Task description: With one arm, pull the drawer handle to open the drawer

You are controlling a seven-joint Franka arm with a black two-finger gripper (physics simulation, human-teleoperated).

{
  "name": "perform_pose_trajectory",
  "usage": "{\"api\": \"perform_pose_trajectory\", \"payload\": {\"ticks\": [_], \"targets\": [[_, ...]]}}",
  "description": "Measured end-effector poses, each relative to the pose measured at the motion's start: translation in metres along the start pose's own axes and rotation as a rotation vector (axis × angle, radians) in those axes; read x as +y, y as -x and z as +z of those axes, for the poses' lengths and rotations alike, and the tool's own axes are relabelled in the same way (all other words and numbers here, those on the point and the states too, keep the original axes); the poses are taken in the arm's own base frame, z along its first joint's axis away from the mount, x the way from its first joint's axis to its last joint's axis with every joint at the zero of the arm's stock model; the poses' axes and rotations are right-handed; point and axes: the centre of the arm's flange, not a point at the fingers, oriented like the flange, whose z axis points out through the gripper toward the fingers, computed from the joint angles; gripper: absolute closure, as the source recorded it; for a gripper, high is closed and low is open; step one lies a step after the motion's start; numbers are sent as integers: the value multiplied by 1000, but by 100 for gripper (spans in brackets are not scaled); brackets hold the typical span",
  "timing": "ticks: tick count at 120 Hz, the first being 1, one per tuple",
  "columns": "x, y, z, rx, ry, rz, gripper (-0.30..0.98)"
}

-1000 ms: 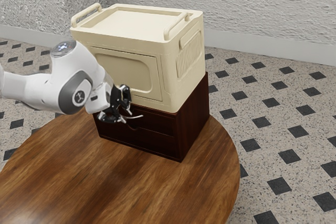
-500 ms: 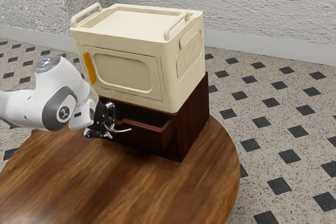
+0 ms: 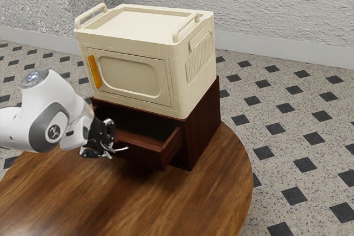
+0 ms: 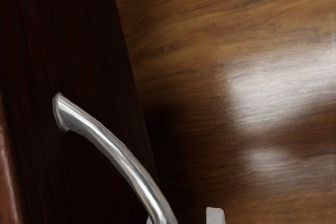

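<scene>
Open wooden drawer [image 3: 146, 156] (curved handle [image 4: 119, 156])

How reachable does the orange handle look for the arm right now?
Probably yes: the orange handle is uncovered on the front of the cream box, above the pulled-out drawer. The hand sits at the silver handle and would have to leave that first.

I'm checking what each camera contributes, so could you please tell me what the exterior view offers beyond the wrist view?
Exterior view: the arm, the cream cabinet with its orange handle, the wall, the patterned floor and the pulled-out drawer's inside.

Wrist view: a close look at where one end of the metal handle meets the drawer's front.

Both: that handle, the drawer's front and the wooden tabletop.
</scene>
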Motion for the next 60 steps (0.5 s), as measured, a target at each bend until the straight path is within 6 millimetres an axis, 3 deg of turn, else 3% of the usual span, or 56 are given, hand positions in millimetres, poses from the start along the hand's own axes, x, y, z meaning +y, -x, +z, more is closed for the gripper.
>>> {"api": "perform_pose_trajectory", "payload": {"ticks": [60], "targets": [[28, -7, -21, 33, -42, -21, 79]]}}
